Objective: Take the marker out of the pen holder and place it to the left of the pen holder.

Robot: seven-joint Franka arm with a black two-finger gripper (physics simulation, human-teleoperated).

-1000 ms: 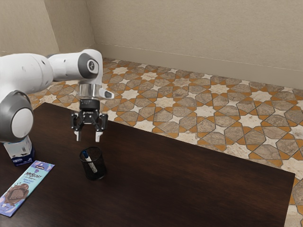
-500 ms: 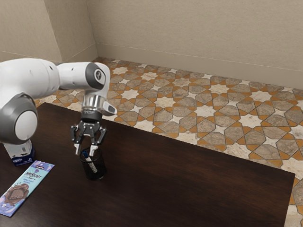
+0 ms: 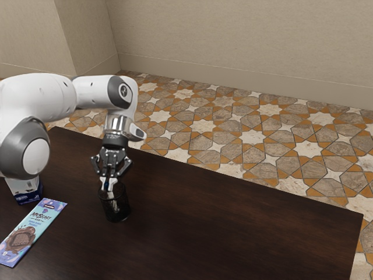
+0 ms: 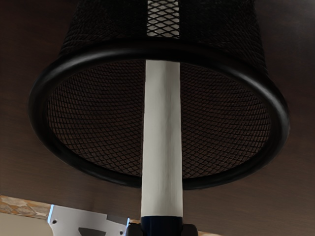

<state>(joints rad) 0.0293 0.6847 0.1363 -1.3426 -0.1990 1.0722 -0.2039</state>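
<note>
1. Grips the marker (image 4: 162,137) by its blue cap between both fingers (image 3: 112,182).
2. Has the white barrel inside the mesh pen holder (image 3: 116,209).
3. Reads "MrBeast" on the wrapper (image 3: 32,232) lying on the tabletop (image 3: 245,227).

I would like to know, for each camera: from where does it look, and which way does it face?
Exterior view: sits at the side of my arm, looking down across the table to the tiled floor and wall; arm and gripper show.
Wrist view: sits at the gripper, looking obliquely down into the pen holder; dark tips beside the marker's blue cap are probably my fingers.
Shared: pen holder, marker and table.
</note>
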